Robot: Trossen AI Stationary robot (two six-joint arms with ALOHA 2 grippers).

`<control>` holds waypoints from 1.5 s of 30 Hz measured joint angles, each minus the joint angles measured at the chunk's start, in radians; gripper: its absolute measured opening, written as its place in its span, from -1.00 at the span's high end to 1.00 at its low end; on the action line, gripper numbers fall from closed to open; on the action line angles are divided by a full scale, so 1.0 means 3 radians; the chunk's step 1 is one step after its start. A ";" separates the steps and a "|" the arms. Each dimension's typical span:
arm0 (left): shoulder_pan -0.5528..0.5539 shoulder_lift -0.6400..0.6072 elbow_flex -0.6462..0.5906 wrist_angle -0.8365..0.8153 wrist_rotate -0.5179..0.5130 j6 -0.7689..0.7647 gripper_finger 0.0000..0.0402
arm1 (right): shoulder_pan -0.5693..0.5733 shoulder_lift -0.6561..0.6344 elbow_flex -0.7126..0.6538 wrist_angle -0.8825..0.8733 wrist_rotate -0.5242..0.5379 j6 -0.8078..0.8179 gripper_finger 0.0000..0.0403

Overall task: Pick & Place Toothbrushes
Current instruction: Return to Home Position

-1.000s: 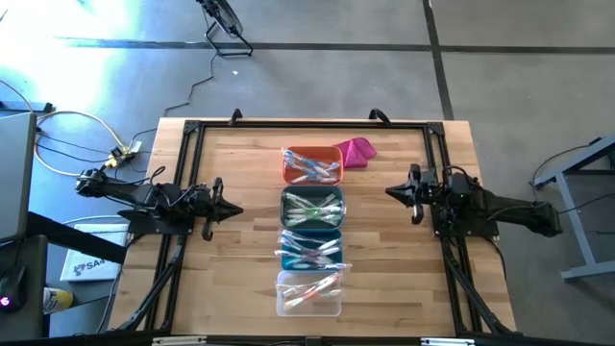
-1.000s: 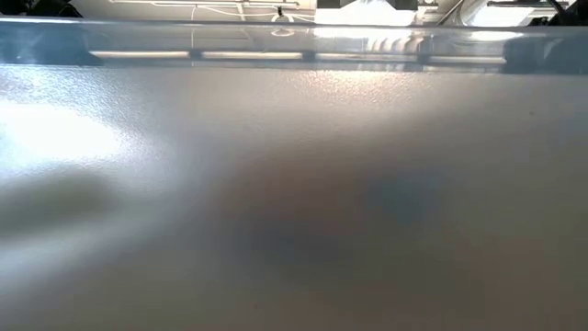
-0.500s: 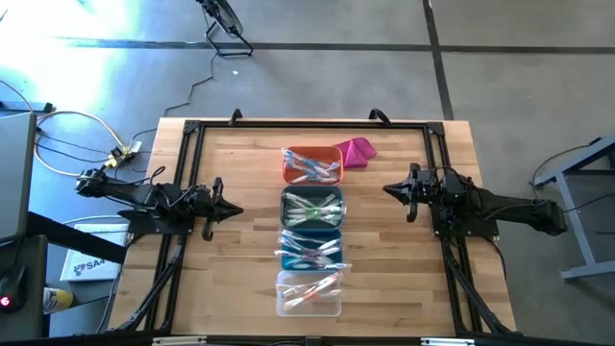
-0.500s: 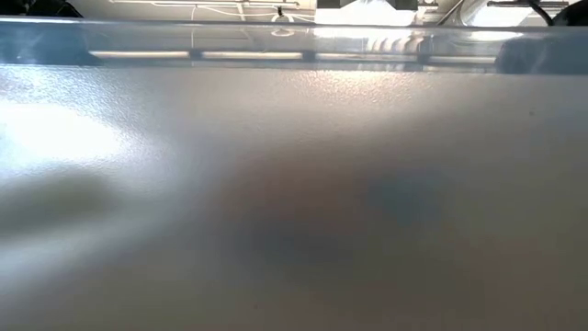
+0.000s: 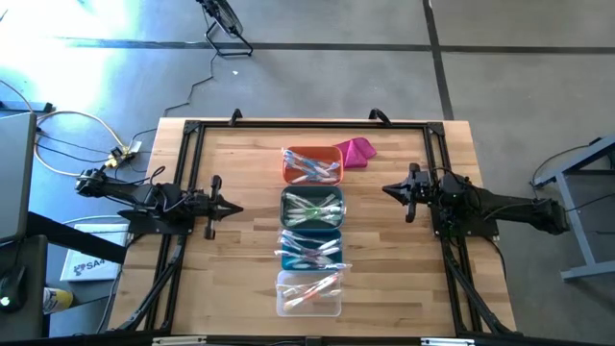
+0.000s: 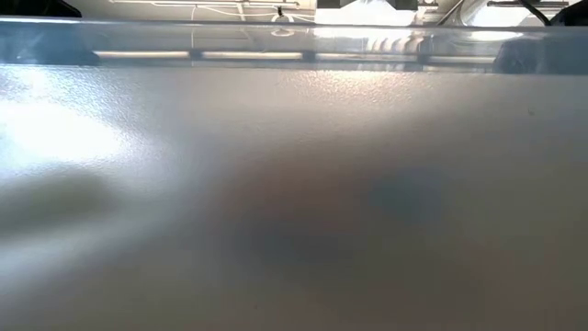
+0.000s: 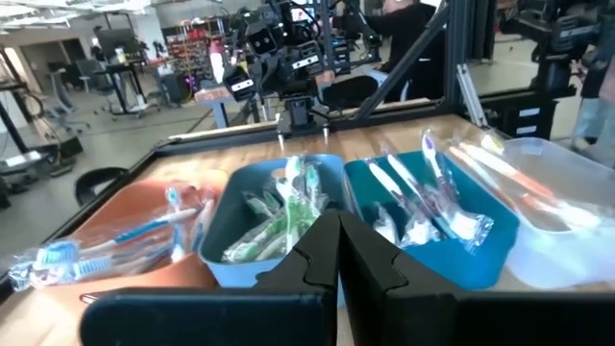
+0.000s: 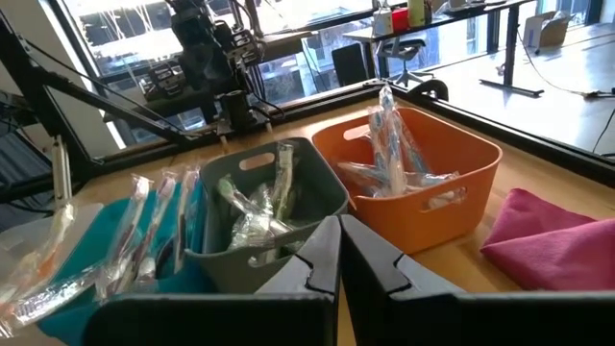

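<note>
Wrapped toothbrushes lie in four bins in a column at the table's middle: blue-tinted ones [image 5: 313,171] in the orange bin [image 5: 288,165], green ones [image 7: 274,226] in the grey bin [image 5: 286,210], white and pink ones [image 7: 423,197] in the teal bin [image 5: 285,252], and orange ones [image 5: 312,290] in the clear bin [image 5: 284,300]. My left gripper [image 5: 233,208] hovers shut at the table's left, pointing level at the bins. My right gripper [image 5: 386,190] hovers shut at the table's right, facing them. Both hold nothing.
A magenta cloth [image 5: 356,151] lies right of the orange bin at the far side. A black frame [image 5: 307,123] runs around the tabletop. A blurred grey surface [image 6: 294,202] fills the low view. Bare wood lies between each gripper and the bins.
My left gripper has rolled a little about its own pointing line while staying in place, still shut. The bins and toothbrushes have not moved.
</note>
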 joint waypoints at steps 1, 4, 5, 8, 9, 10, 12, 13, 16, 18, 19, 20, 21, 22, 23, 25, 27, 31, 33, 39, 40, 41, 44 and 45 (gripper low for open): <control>0.0000 0.0000 0.0000 0.0000 -0.0003 0.0019 1.00 | 0.0000 0.0000 -0.0001 0.0000 0.0000 0.0000 0.99; 0.0000 0.0000 0.0000 0.0001 -0.0003 0.0004 1.00 | 0.0000 0.0000 -0.0001 0.0000 0.0001 0.0014 0.99; 0.0000 0.0001 -0.0001 0.0003 -0.0004 0.0000 1.00 | 0.0000 0.0000 -0.0001 -0.0001 0.0001 0.0015 0.99; 0.0000 0.0000 -0.0001 0.0007 -0.0006 0.0002 1.00 | 0.0000 0.0000 -0.0001 -0.0001 0.0002 0.0017 0.99; 0.0000 0.0000 -0.0001 0.0010 -0.0006 0.0002 1.00 | 0.0000 0.0000 -0.0001 -0.0001 0.0002 0.0017 0.99; 0.0000 0.0001 -0.0002 0.0022 -0.0008 0.0002 1.00 | 0.0000 0.0000 -0.0001 -0.0001 0.0002 0.0019 0.99; 0.0000 0.0000 -0.0004 0.0048 -0.0015 0.0002 1.00 | 0.0000 0.0000 -0.0001 -0.0001 0.0002 0.0019 0.99; 0.0000 0.0000 -0.0004 0.0057 -0.0018 0.0001 1.00 | 0.0000 0.0000 -0.0001 -0.0001 0.0003 0.0020 0.99; 0.0000 0.0000 -0.0005 0.0065 -0.0017 -0.0045 1.00 | 0.0000 0.0000 -0.0001 -0.0001 0.0003 0.0020 0.99; 0.0000 0.0000 -0.0006 0.0081 0.0017 -0.0101 1.00 | 0.0000 0.0000 -0.0001 -0.0001 0.0004 0.0022 0.99; 0.0000 0.0000 -0.0006 0.0084 0.0022 -0.0039 1.00 | 0.0000 0.0000 -0.0001 -0.0001 0.0006 0.0021 0.99; 0.0000 0.0000 -0.0006 0.0078 0.0024 0.0021 1.00 | 0.0000 0.0000 -0.0001 -0.0001 0.0005 0.0022 0.99; 0.0000 0.0000 -0.0005 0.0061 0.0024 0.0075 1.00 | 0.0000 0.0000 -0.0001 -0.0001 0.0006 0.0022 0.99; 0.0000 0.0000 -0.0004 0.0048 0.0023 0.0122 1.00 | 0.0000 0.0000 -0.0001 -0.0001 0.0007 0.0022 0.99; 0.0000 0.0000 -0.0004 0.0039 0.0018 0.0158 1.00 | -0.0001 0.0000 -0.0001 -0.0001 0.0007 0.0022 0.99; 0.0000 0.0027 -0.0001 0.0024 -0.0005 0.0173 1.00 | 0.0000 0.0000 -0.0001 -0.0001 0.0009 0.0022 0.99; 0.0001 0.0064 -0.0001 0.0019 -0.0008 0.0175 1.00 | 0.0000 0.0000 -0.0001 -0.0001 0.0010 0.0022 0.99; 0.0001 0.0133 0.0001 0.0013 -0.0036 0.0193 1.00 | 0.0000 0.0000 -0.0001 -0.0001 0.0010 0.0022 0.99; 0.0001 0.0153 0.0000 0.0016 -0.0119 0.0247 1.00 | 0.0000 0.0000 -0.0001 -0.0001 0.0010 0.0022 0.99; 0.0001 0.0155 0.0001 0.0023 -0.0356 0.0376 1.00 | 0.0000 0.0000 -0.0001 -0.0001 0.0010 0.0022 0.99; 0.0001 0.0155 0.0001 0.0026 -0.0352 0.0353 1.00 | 0.0000 0.0000 -0.0001 -0.0001 0.0010 0.0022 0.99; 0.0001 0.0155 0.0001 0.0036 -0.0337 0.0351 1.00 | 0.0000 0.0000 -0.0001 -0.0001 0.0010 0.0022 0.99; 0.0001 0.0154 0.0000 0.0060 -0.0289 0.0352 1.00 | 0.0000 0.0000 -0.0002 -0.0003 0.0010 0.0022 0.99; 0.0001 0.0154 0.0000 0.0063 -0.0275 0.0351 1.00 | -0.0001 0.0000 -0.0002 -0.0003 0.0011 0.0022 0.99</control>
